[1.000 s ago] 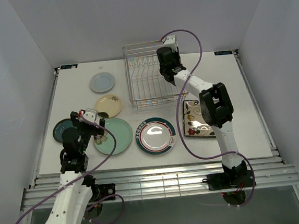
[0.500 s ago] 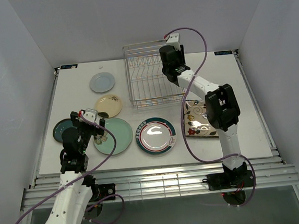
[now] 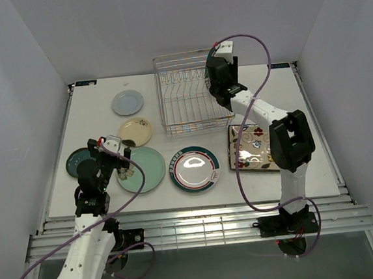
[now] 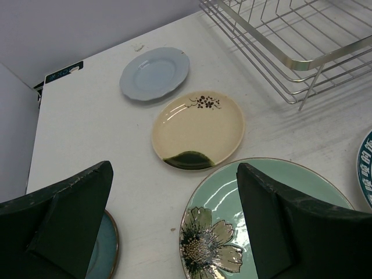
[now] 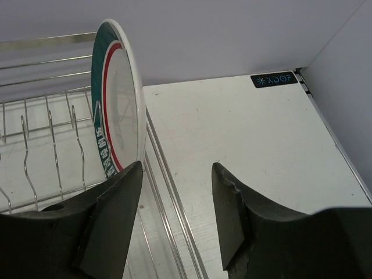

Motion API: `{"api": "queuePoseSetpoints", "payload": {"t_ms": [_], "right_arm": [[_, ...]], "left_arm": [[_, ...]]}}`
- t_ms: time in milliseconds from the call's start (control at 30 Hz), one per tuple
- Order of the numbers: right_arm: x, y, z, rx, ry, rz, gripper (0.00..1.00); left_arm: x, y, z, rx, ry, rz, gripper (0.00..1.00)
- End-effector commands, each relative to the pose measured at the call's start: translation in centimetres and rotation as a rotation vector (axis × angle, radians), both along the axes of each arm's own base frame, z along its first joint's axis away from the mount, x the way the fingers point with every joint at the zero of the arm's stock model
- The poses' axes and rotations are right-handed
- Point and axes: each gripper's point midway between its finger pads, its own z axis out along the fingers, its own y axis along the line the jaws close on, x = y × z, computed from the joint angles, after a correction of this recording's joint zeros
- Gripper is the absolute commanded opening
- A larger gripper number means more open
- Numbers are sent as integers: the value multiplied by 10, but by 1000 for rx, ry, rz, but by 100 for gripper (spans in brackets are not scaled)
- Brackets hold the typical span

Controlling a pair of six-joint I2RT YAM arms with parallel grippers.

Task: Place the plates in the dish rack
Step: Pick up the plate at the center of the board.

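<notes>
**Right gripper open by the racked plate, left gripper open over the loose plates**

My right gripper point(image 5: 175, 174) has its fingers spread with nothing between them. Just left of it, a round white plate with a teal-and-red rim point(image 5: 119, 104) stands on edge among the prongs of the silver wire dish rack point(image 4: 261, 44); whether my finger touches the plate, I cannot tell. My left gripper point(image 4: 174, 174) hangs open above a large pale green flowered plate point(image 4: 218, 189). Past it lie a small cream plate point(image 4: 197, 128) and a small blue-grey plate point(image 4: 154, 72). A small dark teal plate point(image 4: 110, 244) lies at the left. On the white surface point(image 3: 301, 103) before the rack lie a second teal-and-red-rimmed white plate point(image 3: 194, 168) and a square glossy floral plate point(image 3: 249, 148).
</notes>
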Motion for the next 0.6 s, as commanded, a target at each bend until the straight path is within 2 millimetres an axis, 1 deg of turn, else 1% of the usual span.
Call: {"api": "queuePoseSetpoints", "payload": {"t_ms": [0,33,67,100,167,200,267,300,333,367,400,433,467,500,533,567], "right_arm": [[-9,3,30,91,-80,20,57],[-12,2,35,101,-87,23,58],[-14,3,36,118,-88,31,58],[-18,2,29,116,-73,35,58],[-24,1,36,145,-86,42,60],[-31,-2,35,148,-83,46,62],[-36,-2,35,165,-86,55,64],[-41,-4,42,179,-98,57,65],[-45,-6,35,176,-83,59,66],[-48,-6,36,184,-85,67,68],[-54,-9,42,204,-98,70,70],[-59,-10,33,203,-82,74,71],[-62,-10,34,215,-86,84,73],[-68,-11,41,237,-102,90,77],[-74,-13,32,236,-86,93,79],[-77,-14,30,244,-84,101,80]], "left_arm": [[0,-1,16,3,-42,-6,98],[0,-1,16,2,-41,-6,98],[0,-1,16,2,-41,-6,98],[0,-1,15,2,-38,-5,98],[0,-1,16,2,-40,-5,98],[0,-1,16,2,-40,-5,98],[0,-1,16,3,-40,-6,98],[0,-1,16,3,-42,-5,98],[0,-1,17,5,-43,-6,98],[0,-1,17,3,-45,-5,98],[0,-1,17,3,-43,-5,98],[0,-1,17,5,-44,-5,98],[-1,-1,17,5,-44,-5,98],[-1,-1,16,5,-42,-5,98],[-1,-1,17,3,-43,-5,98],[-1,-1,17,3,-43,-5,98]]}}
